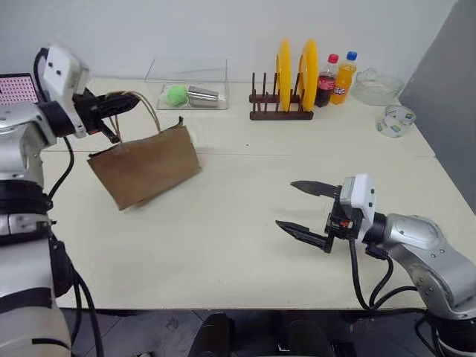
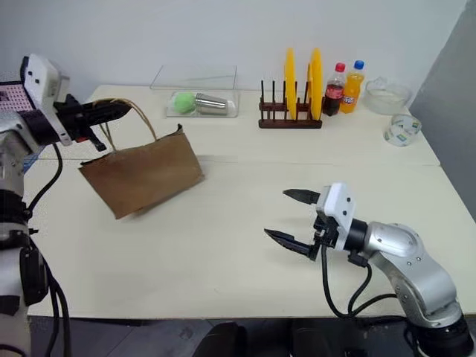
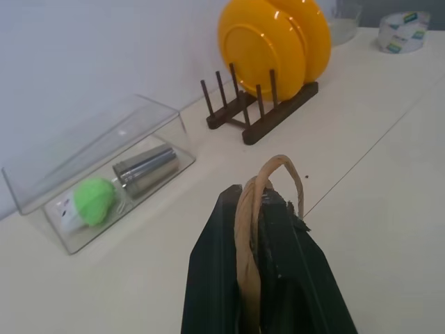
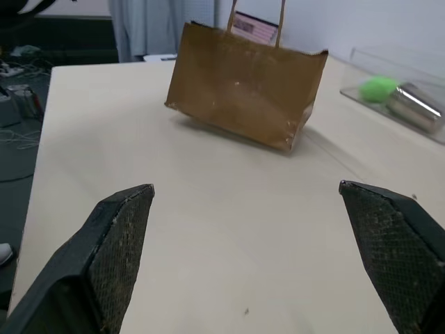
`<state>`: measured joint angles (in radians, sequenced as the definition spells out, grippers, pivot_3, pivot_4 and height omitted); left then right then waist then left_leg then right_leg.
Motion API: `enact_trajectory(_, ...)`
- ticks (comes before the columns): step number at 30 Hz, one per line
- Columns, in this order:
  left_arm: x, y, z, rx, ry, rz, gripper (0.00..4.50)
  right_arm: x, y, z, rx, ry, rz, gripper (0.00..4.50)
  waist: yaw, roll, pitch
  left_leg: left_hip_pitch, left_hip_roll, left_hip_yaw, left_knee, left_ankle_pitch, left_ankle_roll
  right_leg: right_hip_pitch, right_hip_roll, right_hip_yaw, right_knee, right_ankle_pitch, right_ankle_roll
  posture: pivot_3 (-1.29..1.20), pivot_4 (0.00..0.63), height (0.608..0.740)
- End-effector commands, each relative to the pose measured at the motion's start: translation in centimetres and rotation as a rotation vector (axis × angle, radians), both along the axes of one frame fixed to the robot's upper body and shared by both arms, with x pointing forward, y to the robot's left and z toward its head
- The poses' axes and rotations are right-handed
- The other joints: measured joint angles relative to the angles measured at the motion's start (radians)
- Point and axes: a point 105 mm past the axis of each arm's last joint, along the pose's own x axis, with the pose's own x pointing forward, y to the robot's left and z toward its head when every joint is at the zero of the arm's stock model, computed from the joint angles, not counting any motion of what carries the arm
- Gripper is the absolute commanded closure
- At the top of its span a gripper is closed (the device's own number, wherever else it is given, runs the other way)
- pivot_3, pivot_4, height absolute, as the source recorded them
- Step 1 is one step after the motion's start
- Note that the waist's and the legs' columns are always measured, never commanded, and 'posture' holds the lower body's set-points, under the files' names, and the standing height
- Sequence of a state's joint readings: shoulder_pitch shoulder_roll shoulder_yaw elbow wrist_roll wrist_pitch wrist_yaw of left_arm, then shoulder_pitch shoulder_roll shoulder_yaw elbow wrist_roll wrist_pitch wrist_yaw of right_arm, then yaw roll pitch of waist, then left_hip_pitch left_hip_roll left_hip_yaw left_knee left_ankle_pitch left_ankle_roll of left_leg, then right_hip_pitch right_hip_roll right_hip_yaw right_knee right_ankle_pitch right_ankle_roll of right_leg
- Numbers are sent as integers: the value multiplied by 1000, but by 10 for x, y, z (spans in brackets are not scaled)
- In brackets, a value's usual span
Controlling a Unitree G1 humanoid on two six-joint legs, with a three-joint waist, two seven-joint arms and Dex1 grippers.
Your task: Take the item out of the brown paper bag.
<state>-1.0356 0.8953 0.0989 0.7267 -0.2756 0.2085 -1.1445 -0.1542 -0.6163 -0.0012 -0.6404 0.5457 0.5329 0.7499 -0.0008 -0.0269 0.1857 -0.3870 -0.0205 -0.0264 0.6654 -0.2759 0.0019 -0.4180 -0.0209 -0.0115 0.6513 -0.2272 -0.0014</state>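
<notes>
Surface: pale cream table (image 1: pixel 245 245) against a white wall.
Brown paper bag (image 1: pixel 145 167): hung tilted at about 10 o'clock on the table, one lower corner at or just above the surface; string handles (image 3: pixel 254 202) are clamped between the closed fingers of the left gripper (image 1: pixel 123 102).
Item: cannot be made out; the bag's interior is hidden.
Clear tray (image 1: pixel 190 93): at 11 o'clock; a green ball (image 1: pixel 176 94) and a steel cylinder (image 1: pixel 202 94) are held.
Right gripper (image 1: pixel 301 208): fingers spread wide, nothing between them, at 4 o'clock.
Plate rack (image 1: pixel 281 111): two yellow plates (image 1: pixel 297 71) are held upright.

Clear tray (image 1: pixel 160 97) with green ball (image 1: pixel 176 94), steel cylinder (image 1: pixel 202 95) — plate rack (image 1: pixel 280 113), two bottles (image 1: pixel 335 78), tape roll (image 1: pixel 396 120).
</notes>
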Motion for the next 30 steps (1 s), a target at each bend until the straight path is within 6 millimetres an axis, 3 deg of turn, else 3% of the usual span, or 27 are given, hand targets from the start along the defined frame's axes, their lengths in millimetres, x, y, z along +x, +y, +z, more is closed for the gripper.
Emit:
enact_trajectory(1,5,-19,32,48,-107,-64,4475,-13,-3,7,21,-6,-28,0,1,-1,0,-2,0,-1,0,0,0,-1,0,-1,0,0,0,0,150,740)
enact_trajectory(9,31,-83,40,121,-150,-212,4475,-20,-16,5,32,5,-132,0,0,-3,1,-10,-1,-2,13,0,1,-5,0,-1,8,-2,6,0,150,740)
enact_trajectory(20,39,-184,41,136,-194,-405,4475,-36,-21,-1,50,8,-271,0,-2,-4,2,-11,-1,-2,13,0,1,-6,0,-1,9,-2,7,0,150,740)
enact_trajectory(30,36,-230,25,191,-187,-492,4475,-43,-30,9,132,-33,-428,0,-3,-5,2,-10,-2,-2,13,0,1,-6,1,0,10,-2,7,0,150,740)
